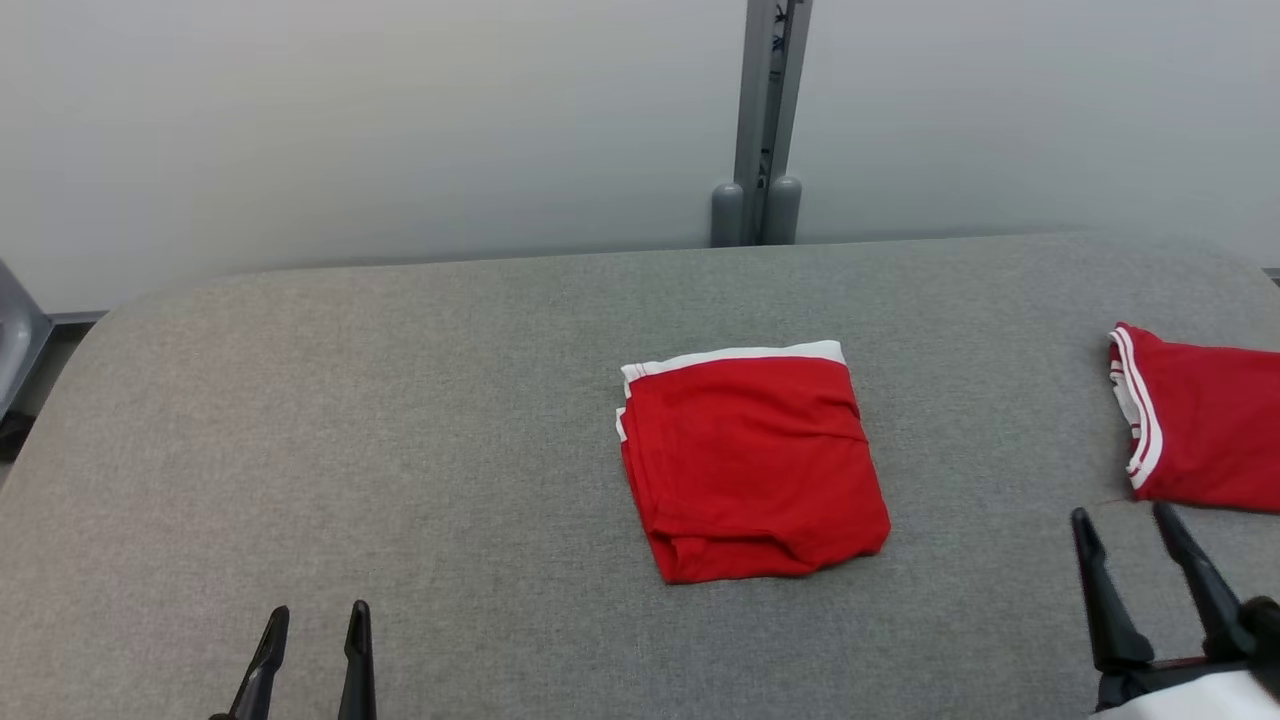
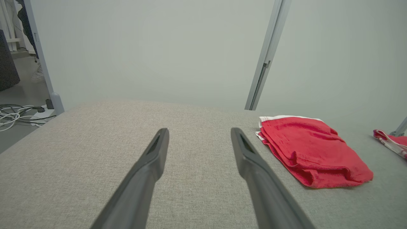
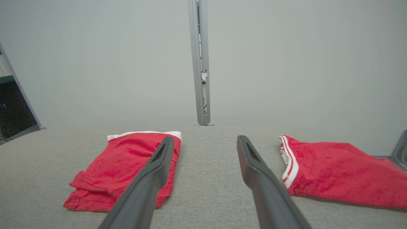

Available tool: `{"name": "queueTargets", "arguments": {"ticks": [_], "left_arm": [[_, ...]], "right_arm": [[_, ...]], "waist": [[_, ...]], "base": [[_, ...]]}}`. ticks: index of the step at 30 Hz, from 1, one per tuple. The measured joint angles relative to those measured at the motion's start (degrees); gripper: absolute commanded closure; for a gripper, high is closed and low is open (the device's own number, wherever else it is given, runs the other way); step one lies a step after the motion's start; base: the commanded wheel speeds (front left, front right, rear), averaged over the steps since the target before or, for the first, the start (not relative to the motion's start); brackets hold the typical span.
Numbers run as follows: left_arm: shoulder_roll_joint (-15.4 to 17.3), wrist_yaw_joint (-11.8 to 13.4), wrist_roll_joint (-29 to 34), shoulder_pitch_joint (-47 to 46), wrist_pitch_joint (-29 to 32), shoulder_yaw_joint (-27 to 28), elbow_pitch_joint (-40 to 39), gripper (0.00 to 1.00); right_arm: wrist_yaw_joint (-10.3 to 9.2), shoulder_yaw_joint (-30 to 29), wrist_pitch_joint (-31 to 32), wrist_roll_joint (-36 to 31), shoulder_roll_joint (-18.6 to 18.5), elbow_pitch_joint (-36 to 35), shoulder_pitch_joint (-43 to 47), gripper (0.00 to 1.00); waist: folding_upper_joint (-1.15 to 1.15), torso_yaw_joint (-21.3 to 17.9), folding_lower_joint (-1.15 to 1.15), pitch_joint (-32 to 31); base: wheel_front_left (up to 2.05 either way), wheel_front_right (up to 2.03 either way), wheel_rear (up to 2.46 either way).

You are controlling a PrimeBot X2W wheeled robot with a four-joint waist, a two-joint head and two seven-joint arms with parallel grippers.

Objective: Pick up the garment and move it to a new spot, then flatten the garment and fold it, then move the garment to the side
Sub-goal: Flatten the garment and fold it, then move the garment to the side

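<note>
Garment (image 1: 752,462), folded, on table (image 1: 400,400) — second red cloth (image 1: 1205,425) at right

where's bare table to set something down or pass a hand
Widest bare stretch: the table left of the folded garment, down to the left gripper. A narrower lane runs between it and the second garment. Crowded at the right edge, where the right gripper sits close by.

A desk (image 1: 350,420) covered in grey woven cloth, rounded at its far corners, stands before a plain pale wall (image 1: 350,120). A grey metal post (image 1: 765,110) rises behind its far edge. Off to one side, white cables (image 2: 14,116) lie on a grey floor (image 2: 22,95), near what may be a dark cabinet (image 2: 6,66). The light is soft and even.
</note>
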Motion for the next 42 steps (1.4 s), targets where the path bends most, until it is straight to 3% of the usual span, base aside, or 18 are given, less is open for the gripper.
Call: {"name": "queueTargets", "arguments": {"ticks": [4, 10, 22, 27, 32, 33, 34, 38, 42], "left_arm": [[-0.05, -0.48, 0.00, 0.82, 0.00, 0.90, 1.22, 0.00], [-0.07, -0.42, -0.10, 1.23, 0.00, 1.10, 2.20, 0.00], [-0.05, 0.07, -0.10, 1.24, 0.00, 0.44, 2.12, 0.00], [-0.05, 0.31, -0.10, 1.24, 0.00, -0.04, 1.36, 0.00], [-0.04, 0.20, 0.10, -0.03, 0.00, -1.00, 0.36, 0.00], [-0.03, -0.29, 0.43, -2.30, 0.00, -1.94, 0.18, 0.00], [-0.05, -0.65, 0.43, -3.45, 0.01, -2.49, 0.18, 0.00], [-0.07, -1.74, 0.66, -7.21, 0.00, -4.60, 1.00, 0.00], [-0.03, -1.75, 0.37, -8.58, 0.00, -5.13, 1.89, 0.00]], "right_arm": [[-0.01, -4.68, -0.07, -3.41, 3.05, -0.93, 2.36, 0.00], [-0.01, -6.61, -0.07, -5.89, 6.15, 0.84, 2.80, 0.00], [-0.01, -6.20, -0.07, -6.84, 6.55, 2.66, 0.94, 0.00], [-0.02, -4.30, 0.02, 0.15, 6.83, 4.16, -1.59, 0.00], [-0.02, -0.33, 14.39, 9.35, 3.98, 4.52, -11.49, 0.00], [-0.02, 0.12, 21.78, 11.33, 3.75, 6.31, -16.49, 0.00], [-0.02, 0.48, 24.93, 12.59, 3.91, 7.30, -18.77, 0.00], [-0.02, 1.25, 33.81, 12.00, 3.90, 13.93, -26.66, 0.00], [-0.02, 0.02, 36.17, 7.82, 3.75, 21.45, -30.93, 0.00]], "waist": [[0.00, -1.55, 0.00, -0.90], [0.00, -2.70, 0.00, -1.35], [0.00, -1.50, 0.00, -1.09], [0.00, -0.57, 0.00, -0.35], [0.00, 0.25, 0.00, 2.39], [0.00, 0.80, 0.00, 4.33], [0.00, 1.17, 0.00, 5.38], [0.00, 3.59, 0.00, 9.32], [0.00, 7.19, 0.00, 11.87]], "base": [[0.00, 0.00, 0.00], [0.00, 0.00, 0.00], [0.00, 0.00, 0.00], [0.00, 0.00, 0.00], [0.00, 0.00, 0.00], [0.00, 0.00, 0.00], [0.00, 0.00, 0.00], [0.00, 0.00, 0.00], [0.00, 0.00, 0.00]]}}
